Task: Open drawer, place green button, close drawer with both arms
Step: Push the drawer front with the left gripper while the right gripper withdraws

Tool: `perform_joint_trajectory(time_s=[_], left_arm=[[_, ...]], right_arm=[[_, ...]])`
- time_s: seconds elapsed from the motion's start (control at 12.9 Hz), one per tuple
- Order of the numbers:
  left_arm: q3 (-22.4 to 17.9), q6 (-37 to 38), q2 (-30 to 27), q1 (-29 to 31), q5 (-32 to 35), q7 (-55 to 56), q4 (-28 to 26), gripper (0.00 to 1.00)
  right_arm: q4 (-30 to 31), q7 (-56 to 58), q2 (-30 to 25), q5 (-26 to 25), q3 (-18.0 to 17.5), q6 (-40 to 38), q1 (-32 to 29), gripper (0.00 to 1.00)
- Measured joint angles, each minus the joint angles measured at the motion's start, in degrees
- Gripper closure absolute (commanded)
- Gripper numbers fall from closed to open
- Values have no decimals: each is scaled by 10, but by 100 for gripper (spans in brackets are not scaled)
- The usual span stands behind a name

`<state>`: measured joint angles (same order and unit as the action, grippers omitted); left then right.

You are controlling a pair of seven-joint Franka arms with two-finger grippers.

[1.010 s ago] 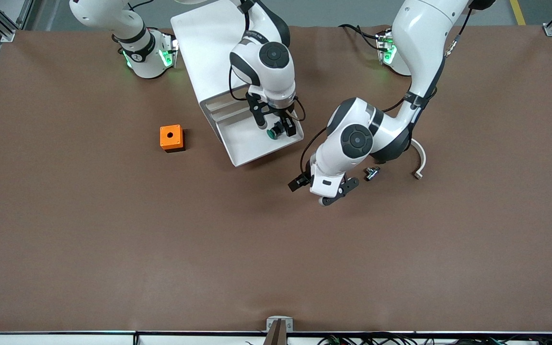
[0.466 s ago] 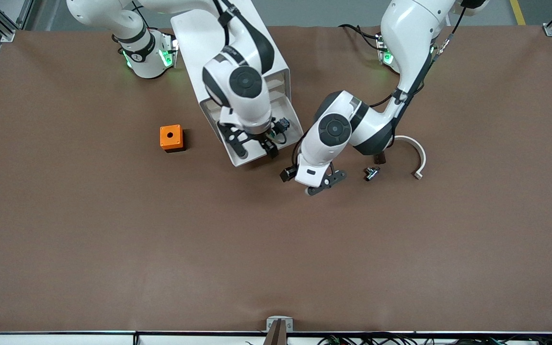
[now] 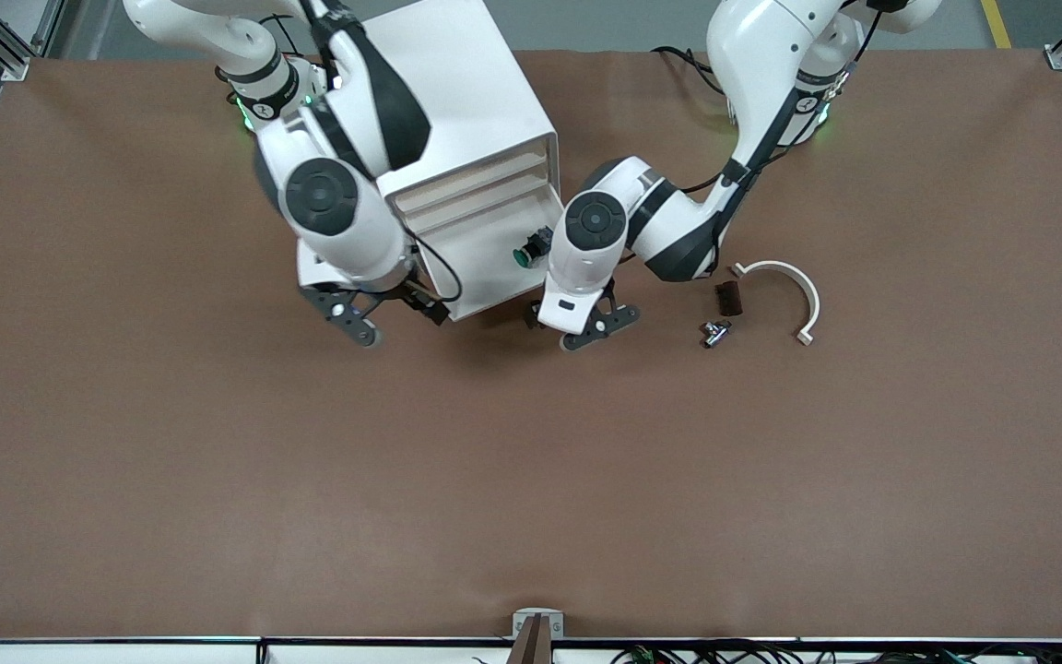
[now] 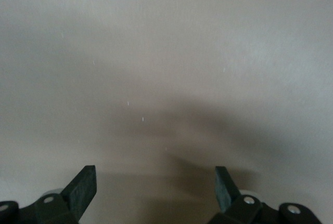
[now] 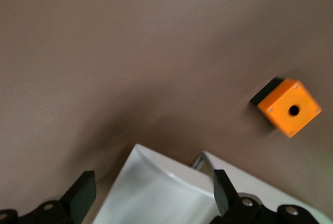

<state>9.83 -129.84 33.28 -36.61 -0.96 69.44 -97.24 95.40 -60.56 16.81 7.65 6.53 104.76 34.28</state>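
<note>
The white cabinet point(image 3: 457, 83) has its bottom drawer point(image 3: 485, 281) pulled out toward the front camera. The green-capped button point(image 3: 524, 256) lies in that drawer near the left arm's side. My right gripper point(image 3: 388, 318) is open at the drawer's front corner toward the right arm's end. In the right wrist view the drawer's white corner point(image 5: 166, 193) sits between the open right gripper's point(image 5: 151, 193) fingers. My left gripper point(image 3: 571, 334) is open and empty at the drawer's other front corner. The left wrist view shows only bare table past the left gripper point(image 4: 154, 187).
An orange cube point(image 5: 289, 107) with a hole stands on the table beside the drawer, hidden by the right arm in the front view. A white curved piece point(image 3: 784, 286), a small black part point(image 3: 727, 297) and a small metal part point(image 3: 713, 332) lie toward the left arm's end.
My right gripper left the button in the drawer and swung out to the drawer's front corner. My left gripper moved in toward the drawer's other front corner.
</note>
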Motion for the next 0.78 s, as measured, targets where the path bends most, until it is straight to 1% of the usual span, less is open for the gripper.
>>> perform_joint_trajectory(time_s=[0.23,0.39,0.54,0.78], left_arm=[[0,0,1,-30,0,7,-6,0],[-1,0,4,-47,1,10,-8,0],[-1,-1,7,-57,1,21,-8,0],[0,-3,15,-71,2,30,-8,0]], right_arm=[[0,162,-37,-2,1,-52,-78,0],[-6,269,-58,-14,1,-91,-136,0],[-24,364,-71,-31,1,-142,-191,0],[-61,490,-78,-60,1,-204,-258,0]])
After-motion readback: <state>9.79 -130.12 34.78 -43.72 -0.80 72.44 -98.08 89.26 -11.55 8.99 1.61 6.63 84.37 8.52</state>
